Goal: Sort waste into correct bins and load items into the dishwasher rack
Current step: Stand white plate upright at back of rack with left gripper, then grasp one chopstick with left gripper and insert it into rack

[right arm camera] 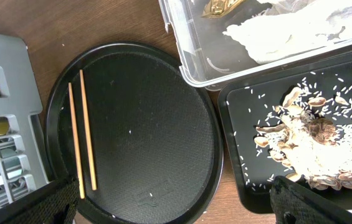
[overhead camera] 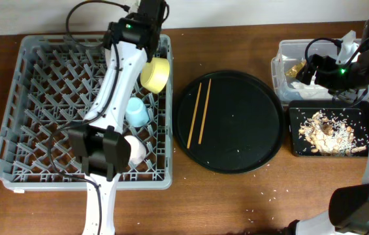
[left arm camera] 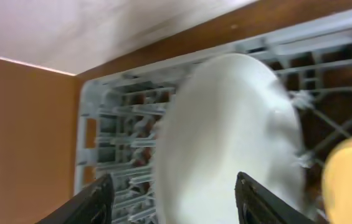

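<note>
The grey dishwasher rack (overhead camera: 34, 98) fills the left side. My left gripper (overhead camera: 149, 32) hangs over its far right corner, and in the left wrist view its fingers (left arm camera: 179, 202) are open on either side of the pale plate (left arm camera: 225, 130), which stands on edge among the pegs. The yellow bowl (overhead camera: 155, 73), blue cup (overhead camera: 137, 111) and pink cup (overhead camera: 135, 150) sit in the rack. The chopsticks (overhead camera: 198, 114) lie on the round black tray (overhead camera: 249, 130). My right gripper (overhead camera: 309, 70) is open and empty (right arm camera: 176, 208) above the bins.
The clear tub (overhead camera: 282, 52) holds white napkins (right arm camera: 300, 31) and the gold wrapper (right arm camera: 222, 6). The black rectangular tray (overhead camera: 362, 111) holds food scraps (overhead camera: 328, 134) and rice. Rice grains are scattered in the tray. The left arm crosses over the rack.
</note>
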